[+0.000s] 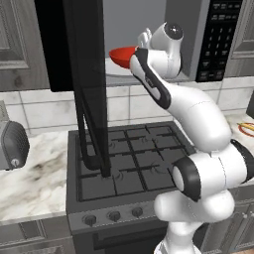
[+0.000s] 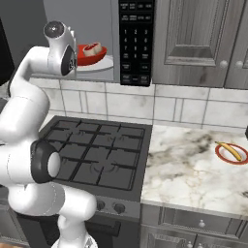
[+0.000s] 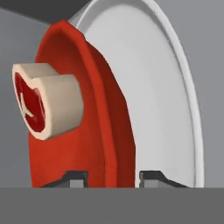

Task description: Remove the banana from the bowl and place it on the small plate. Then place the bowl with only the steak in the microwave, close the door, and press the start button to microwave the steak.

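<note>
The red bowl (image 1: 121,54) (image 2: 89,55) rests on the white turntable (image 3: 162,96) inside the microwave (image 2: 136,38). In it lies the steak (image 2: 92,49) (image 3: 46,100), red with a pale fat edge. My gripper (image 3: 111,177) straddles the bowl's (image 3: 100,100) near rim, its fingertips (image 3: 153,176) slightly parted, with a sliver of gap on one side. The black door (image 1: 84,74) stands swung wide open on the left. Far off to the right, the banana (image 2: 228,150) lies on the small plate (image 2: 219,154) on the counter.
A gas stove (image 1: 134,154) (image 2: 97,150) sits below the microwave. The marble counter (image 2: 189,164) runs to its right, and a grey toaster (image 1: 12,144) stands on the left. The keypad panel (image 1: 218,39) flanks the cavity, and grey cabinets (image 2: 198,38) hang beside it.
</note>
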Available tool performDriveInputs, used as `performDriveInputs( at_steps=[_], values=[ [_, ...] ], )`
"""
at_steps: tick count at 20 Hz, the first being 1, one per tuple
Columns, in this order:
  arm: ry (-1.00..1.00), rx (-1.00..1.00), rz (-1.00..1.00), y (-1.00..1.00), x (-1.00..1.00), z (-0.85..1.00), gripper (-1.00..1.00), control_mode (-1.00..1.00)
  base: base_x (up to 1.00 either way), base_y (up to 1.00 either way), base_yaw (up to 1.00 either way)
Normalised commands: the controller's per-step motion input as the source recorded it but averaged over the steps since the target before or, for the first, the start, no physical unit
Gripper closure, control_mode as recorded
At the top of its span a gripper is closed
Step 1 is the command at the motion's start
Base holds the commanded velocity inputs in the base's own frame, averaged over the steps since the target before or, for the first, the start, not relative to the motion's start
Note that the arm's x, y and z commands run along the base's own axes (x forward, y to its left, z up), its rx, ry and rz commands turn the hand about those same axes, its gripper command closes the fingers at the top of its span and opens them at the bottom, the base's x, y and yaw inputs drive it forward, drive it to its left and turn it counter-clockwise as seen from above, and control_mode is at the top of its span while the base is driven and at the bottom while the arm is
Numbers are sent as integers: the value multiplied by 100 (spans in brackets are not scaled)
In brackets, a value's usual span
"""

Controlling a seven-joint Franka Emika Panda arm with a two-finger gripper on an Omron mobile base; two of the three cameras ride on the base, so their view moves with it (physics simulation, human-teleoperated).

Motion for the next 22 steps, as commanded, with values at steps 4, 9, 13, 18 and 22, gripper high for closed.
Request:
performDriveInputs(
  at_steps=[4,9,13,18,22],
  values=[
    [-15,0,0,0,-40,-9,-100,-100,0,0,0],
    [-24,-2,0,0,-93,-39,-100,-100,0,0,0],
    [-27,-4,0,-5,-100,-68,-100,-100,0,0,0],
    [0,-2,0,-30,-58,-74,-100,-100,0,0,0],
    [0,-32,0,-3,-6,-87,-100,-100,0,0,0]
  ],
)
